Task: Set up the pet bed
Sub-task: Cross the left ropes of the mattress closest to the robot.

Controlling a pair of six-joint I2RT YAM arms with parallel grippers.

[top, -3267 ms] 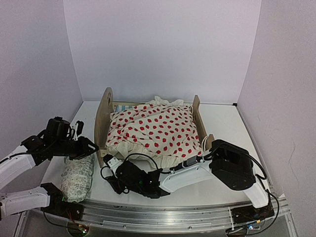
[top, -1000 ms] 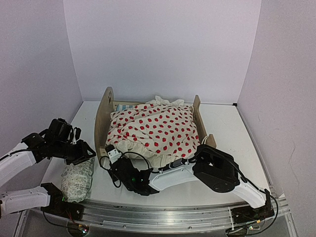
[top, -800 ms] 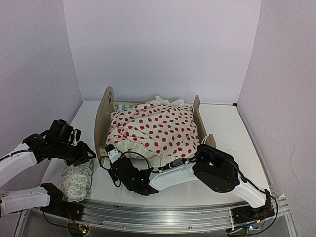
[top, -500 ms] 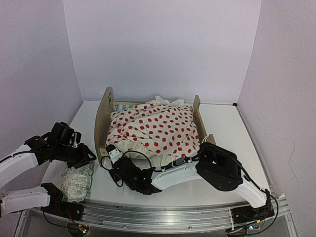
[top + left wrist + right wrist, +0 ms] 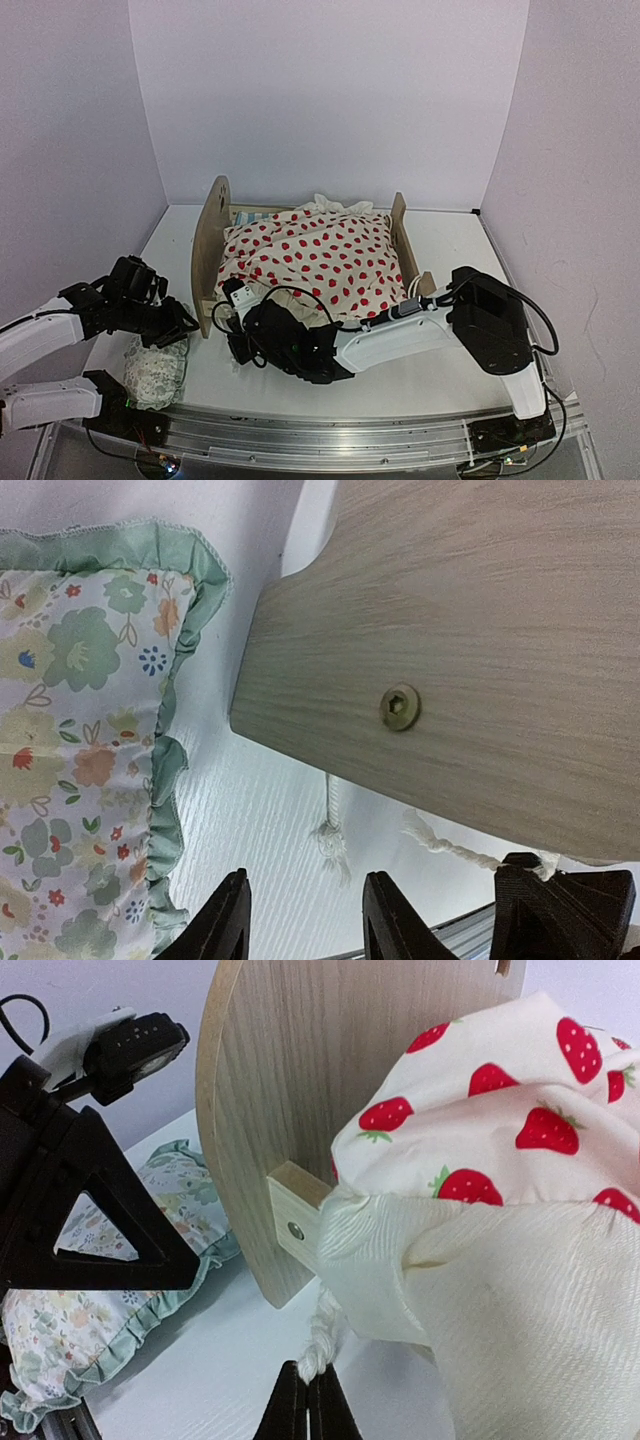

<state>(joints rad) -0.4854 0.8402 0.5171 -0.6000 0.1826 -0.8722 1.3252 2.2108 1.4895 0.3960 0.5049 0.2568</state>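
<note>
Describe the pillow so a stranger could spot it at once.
Find the wooden bed in the middle of the table. Just outside its tall rounded end, toward the near edge, the pillow lies flat on the table. It is small and pale floral with a green ruffle, unlike the red-dotted blanket heaped in the bed.

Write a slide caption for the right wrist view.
Right gripper shut on a white tassel of the strawberry blanket, beside the pet bed headboard; floral pillow at left.
</note>
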